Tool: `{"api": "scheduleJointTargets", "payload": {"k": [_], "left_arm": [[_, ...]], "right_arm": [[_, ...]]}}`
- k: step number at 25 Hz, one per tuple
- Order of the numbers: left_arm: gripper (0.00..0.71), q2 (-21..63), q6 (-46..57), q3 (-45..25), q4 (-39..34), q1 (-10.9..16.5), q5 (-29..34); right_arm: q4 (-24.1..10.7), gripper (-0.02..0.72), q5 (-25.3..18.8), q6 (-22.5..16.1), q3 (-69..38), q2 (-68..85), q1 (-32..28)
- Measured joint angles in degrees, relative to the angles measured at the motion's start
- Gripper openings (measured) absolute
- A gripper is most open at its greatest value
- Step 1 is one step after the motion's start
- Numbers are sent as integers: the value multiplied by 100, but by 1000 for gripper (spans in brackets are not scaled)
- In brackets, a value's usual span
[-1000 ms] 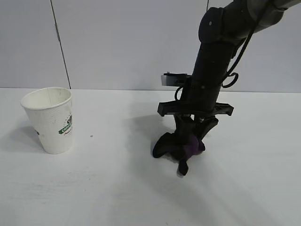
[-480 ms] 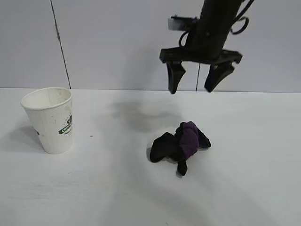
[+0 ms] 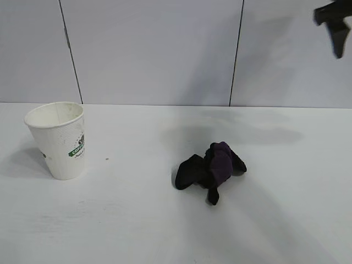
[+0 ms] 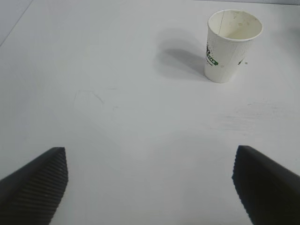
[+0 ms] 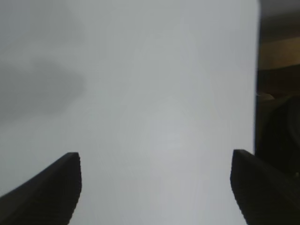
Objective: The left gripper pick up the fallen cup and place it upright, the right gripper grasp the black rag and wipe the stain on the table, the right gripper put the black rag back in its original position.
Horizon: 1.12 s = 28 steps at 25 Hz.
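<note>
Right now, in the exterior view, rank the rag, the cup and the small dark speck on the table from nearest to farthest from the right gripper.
The right gripper is raised at the view's upper right corner.
1. Rag: bunched on the table, right of centre.
2. Speck: on the table just right of the cup.
3. Cup: upright at the far left.

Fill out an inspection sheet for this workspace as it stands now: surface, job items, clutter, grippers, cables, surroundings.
Surface: white table, matte; no stain seen, only a tiny dark speck near the cup.
Cup: white paper cup upright at the table's left, empty inside.
Rag: black rag bunched with a purple patch, lying free mid-table, nothing touching it.
Clutter: nothing seen.
Left gripper: left gripper open, above bare table, away from the cup.
Right gripper: right gripper open and empty, raised high at the exterior view's upper right, far from the rag.
Cables: nothing seen.
Surroundings: grey panelled wall behind the table.
</note>
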State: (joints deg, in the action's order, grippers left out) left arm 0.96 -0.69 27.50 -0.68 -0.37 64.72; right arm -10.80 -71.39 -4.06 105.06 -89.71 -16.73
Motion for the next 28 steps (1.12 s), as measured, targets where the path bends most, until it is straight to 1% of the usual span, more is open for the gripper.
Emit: {"api": "scheduleJointTargets", "payload": {"k": [2, 6, 9, 11, 14, 17, 19, 21, 24, 27, 28], "left_arm": [[687, 0, 0, 0, 0, 0, 0], [687, 0, 0, 0, 0, 0, 0], [687, 0, 0, 0, 0, 0, -4], [687, 0, 0, 0, 0, 0, -4], [687, 0, 0, 0, 0, 0, -4], [687, 0, 0, 0, 0, 0, -4], [687, 0, 0, 0, 0, 0, -4], [687, 0, 0, 0, 0, 0, -4], [687, 0, 0, 0, 0, 0, -4], [687, 0, 0, 0, 0, 0, -4], [687, 0, 0, 0, 0, 0, -4]], "right_arm": [[343, 600, -43, 211, 0, 585, -148], [813, 600, -88, 495, 0, 1918, -75], [1044, 600, -101, 612, -226, 2996, -32], [1120, 600, -113, 652, -569, 3801, -32], [1222, 600, -125, 679, -1355, 4985, -32], [1368, 600, -130, 687, -2480, 6067, -32], [1497, 600, -42, 687, -3279, 6688, -32], [1558, 600, 177, 674, -4172, 7268, -32], [1553, 600, 651, 670, -5367, 7879, -32], [1530, 600, 951, 663, -6321, 8156, 112], [1530, 600, 992, 648, -6577, 8167, 208]]}}
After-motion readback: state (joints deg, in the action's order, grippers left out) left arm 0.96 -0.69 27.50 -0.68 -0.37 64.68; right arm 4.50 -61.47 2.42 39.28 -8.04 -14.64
